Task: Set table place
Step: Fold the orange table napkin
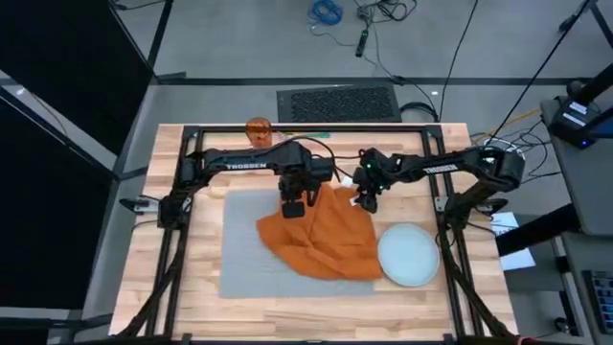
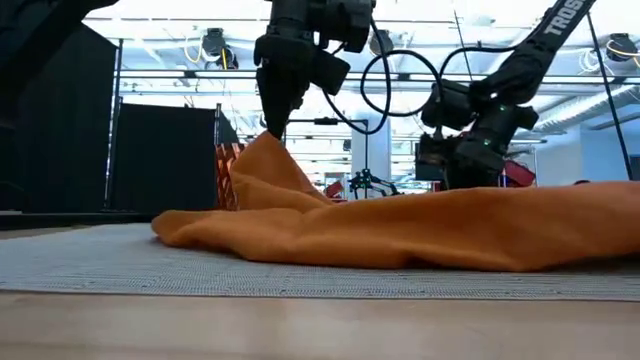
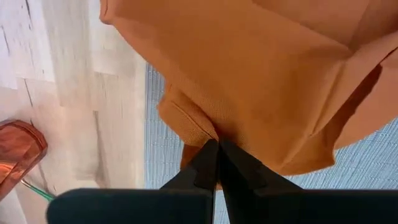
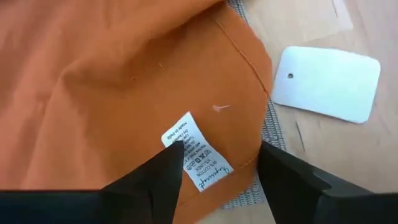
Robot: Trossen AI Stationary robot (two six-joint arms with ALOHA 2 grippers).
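Left hand [image 1: 293,208] is pinched closed on a fold of the orange napkin [image 1: 326,235], lifting that corner into a peak above the placemat [image 1: 244,259]; low view confirms the cloth tents up to the fingertips. Right hand [image 1: 368,202] hovers over the napkin's far edge, fingers spread open, gripping nothing; its wrist view shows the napkin's white care tag [image 4: 196,152] between the fingers and a white card [image 4: 326,84] lying on the counter [image 1: 163,192] just beside. The placemat lies flat mid-counter, napkin bunched over its right half. Pale plate [image 1: 409,253] sits at the placemat's right edge, touching the napkin. An amber cup [image 1: 259,129] stands at the counter's far edge.
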